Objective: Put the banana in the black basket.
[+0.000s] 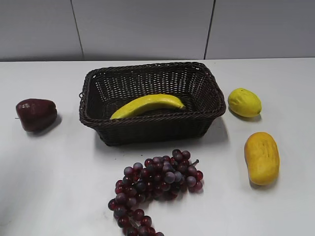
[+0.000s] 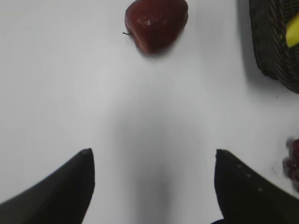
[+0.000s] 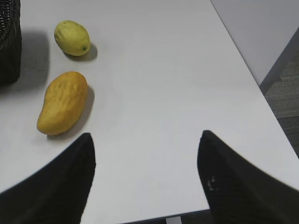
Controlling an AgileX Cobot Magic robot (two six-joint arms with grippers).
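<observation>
The long yellow-green banana (image 1: 147,104) lies inside the black basket (image 1: 152,128) at the middle of the table; a bit of it (image 2: 293,31) and the basket's corner (image 2: 273,42) show at the right edge of the left wrist view. The basket's edge (image 3: 9,42) also shows in the right wrist view. My left gripper (image 2: 153,156) is open and empty over bare table, left of the basket. My right gripper (image 3: 145,140) is open and empty near the table's right front edge. Neither gripper shows in the exterior view.
A dark red fruit (image 1: 36,114) (image 2: 155,23) lies left of the basket. A yellow lemon (image 1: 244,102) (image 3: 72,38) and an orange-yellow oval fruit (image 1: 262,157) (image 3: 62,102) lie right of it. Purple grapes (image 1: 156,184) lie in front. The table's right edge (image 3: 252,74) drops off.
</observation>
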